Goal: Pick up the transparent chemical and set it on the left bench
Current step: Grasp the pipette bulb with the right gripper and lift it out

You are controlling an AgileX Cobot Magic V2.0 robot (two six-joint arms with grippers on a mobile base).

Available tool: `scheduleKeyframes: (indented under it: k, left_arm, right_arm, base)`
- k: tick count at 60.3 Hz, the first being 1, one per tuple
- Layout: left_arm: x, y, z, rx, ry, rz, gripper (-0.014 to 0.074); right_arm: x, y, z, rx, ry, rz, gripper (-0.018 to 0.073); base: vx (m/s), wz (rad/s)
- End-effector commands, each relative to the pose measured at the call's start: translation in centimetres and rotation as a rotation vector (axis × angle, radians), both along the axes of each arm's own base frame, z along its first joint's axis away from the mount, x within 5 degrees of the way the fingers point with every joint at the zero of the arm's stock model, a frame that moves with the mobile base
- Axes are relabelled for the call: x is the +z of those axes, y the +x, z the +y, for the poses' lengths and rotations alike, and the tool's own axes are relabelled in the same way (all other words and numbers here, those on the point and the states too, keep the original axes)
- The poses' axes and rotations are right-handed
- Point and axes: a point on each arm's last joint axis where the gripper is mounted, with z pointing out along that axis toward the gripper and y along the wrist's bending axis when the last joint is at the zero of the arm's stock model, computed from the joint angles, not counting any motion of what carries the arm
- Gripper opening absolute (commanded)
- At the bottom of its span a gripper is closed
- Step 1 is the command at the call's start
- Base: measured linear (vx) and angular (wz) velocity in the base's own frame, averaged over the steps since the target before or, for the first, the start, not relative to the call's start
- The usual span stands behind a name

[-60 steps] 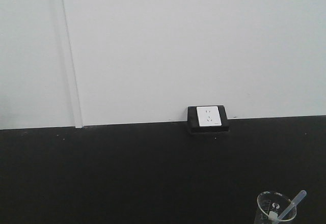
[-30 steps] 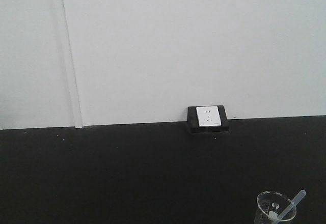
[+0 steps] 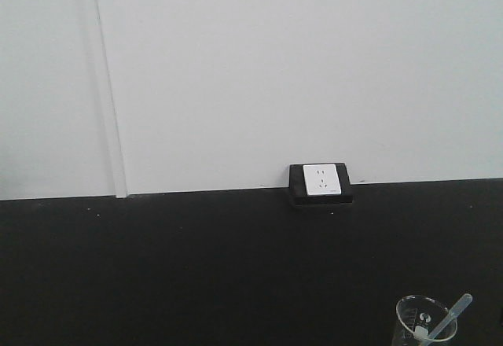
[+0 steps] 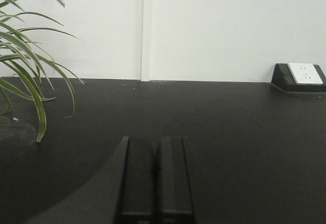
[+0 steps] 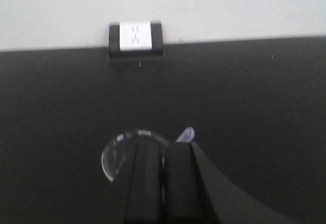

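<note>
The transparent chemical (image 3: 424, 322) stands on the black countertop (image 3: 196, 267), far from its back edge, and both the right gripper (image 5: 163, 155) above its rim and the left gripper (image 4: 155, 147) are closed empty, so descending unopened could knock it over.
</note>
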Motion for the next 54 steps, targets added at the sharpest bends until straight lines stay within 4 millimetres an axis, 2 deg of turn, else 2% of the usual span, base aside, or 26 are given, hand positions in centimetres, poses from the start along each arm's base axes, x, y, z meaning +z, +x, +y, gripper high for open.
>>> scheduleKeyframes:
  k: [1, 9, 13, 22, 38, 54]
  left_arm:
    - [0.3, -0.1, 0.0, -0.001, -0.014, -0.081, -0.0003]
    - [0.3, -0.1, 0.0, -0.001, -0.014, -0.081, -0.0003]
    - [0.3, -0.1, 0.0, -0.001, -0.014, -0.081, -0.0003]
    - [0.3, -0.1, 0.0, -0.001, -0.014, -0.081, -0.0003]
    - [0.3, -0.1, 0.0, -0.001, -0.014, -0.081, -0.0003]
    - [0.3, -0.1, 0.0, -0.001, -0.014, -0.081, -0.0003]
  right_arm:
    - [1.0, 1.2, -0.1, -0.008, 0.002, -0.078, 0.0269]
    - [0.0, 2.2, -0.1, -0.015, 0.015, -0.043, 0.0391]
    - [-0.3, 2.8, -0.1, -0.039, 0.067, -0.055, 0.0414]
    - [-1.0, 4.3, -0.5, -0.104, 0.150, -0.095, 0.0416]
    - [-5.2, 7.3, -0.8, -0.165, 0.172, -0.034, 0.0416]
    - [-7.1, 8.9, -1.0, -0.186, 0.189, -0.109, 0.0416]
  base:
    - [0.00, 0.00]
    - [0.00, 0.00]
    - [0.00, 0.00]
    - [0.00, 0.00]
    - [0.00, 0.00]
    - [0.00, 0.00]
